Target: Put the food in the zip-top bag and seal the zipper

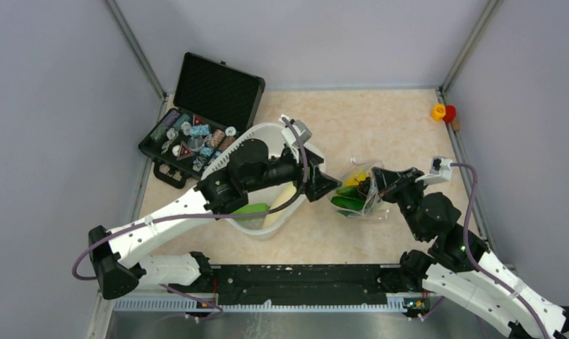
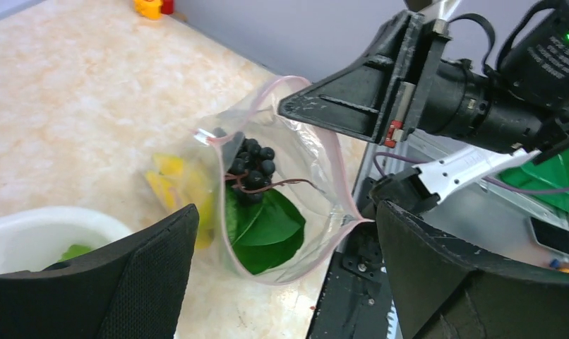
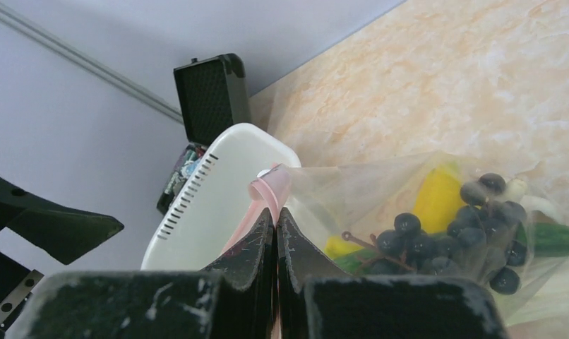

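Observation:
The clear zip-top bag (image 1: 358,196) lies right of centre, its mouth held open towards my left gripper. It holds dark grapes (image 2: 252,166), green bok choy leaves (image 2: 264,229) and a yellow pepper (image 2: 174,182). My right gripper (image 1: 375,178) is shut on the pinkish-red zipper strip (image 3: 271,191) at the bag's rim, lifting it. My left gripper (image 2: 289,282) is open and empty, just in front of the bag's mouth (image 1: 327,186). The white tub (image 1: 267,138) under my left arm still holds a green vegetable (image 1: 250,209) and the white radish (image 1: 276,212).
An open black case (image 1: 197,134) of small trinkets stands at the back left, touching the tub. A small red and yellow object (image 1: 442,111) sits at the far right corner. Grey walls close both sides. A black rail (image 1: 296,282) runs along the near edge.

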Available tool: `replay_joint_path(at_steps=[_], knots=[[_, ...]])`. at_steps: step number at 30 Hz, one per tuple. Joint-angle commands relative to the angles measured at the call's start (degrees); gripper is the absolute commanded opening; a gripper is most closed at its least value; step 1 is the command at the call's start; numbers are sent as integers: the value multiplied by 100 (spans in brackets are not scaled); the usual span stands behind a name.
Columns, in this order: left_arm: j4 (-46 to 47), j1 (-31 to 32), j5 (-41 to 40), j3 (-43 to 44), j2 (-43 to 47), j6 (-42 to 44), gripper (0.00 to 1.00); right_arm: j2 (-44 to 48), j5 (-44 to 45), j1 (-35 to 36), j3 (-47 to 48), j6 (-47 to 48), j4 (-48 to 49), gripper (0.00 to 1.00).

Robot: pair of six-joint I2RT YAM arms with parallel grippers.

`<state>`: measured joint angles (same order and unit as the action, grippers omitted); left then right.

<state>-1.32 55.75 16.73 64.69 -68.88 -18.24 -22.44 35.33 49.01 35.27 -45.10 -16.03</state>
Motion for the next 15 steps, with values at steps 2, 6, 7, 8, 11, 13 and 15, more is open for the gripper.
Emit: replay_joint_path(at_steps=[2,6,7,8,11,13,15], knots=[[-472,-2,-1169,-286,66,139,94,59,-487,39,-106,358,737,0],[-1164,-17,-2560,-420,137,-96,98,137,-1415,40,-10,1169,1506,0],[-1210,-31,-2755,-532,239,-93,99,199,-1499,38,85,1333,1555,0],[-1234,-66,-2866,-645,358,-99,99,284,-1502,39,165,1495,1559,0],[-1345,-308,-2820,-1047,704,-51,99,553,-1011,42,359,1705,1348,0],[-1508,-519,-2458,-1218,795,33,99,608,-611,42,429,1725,1057,0],[-1954,-680,-2587,-1262,739,-45,99,616,-444,39,407,1569,786,0]])
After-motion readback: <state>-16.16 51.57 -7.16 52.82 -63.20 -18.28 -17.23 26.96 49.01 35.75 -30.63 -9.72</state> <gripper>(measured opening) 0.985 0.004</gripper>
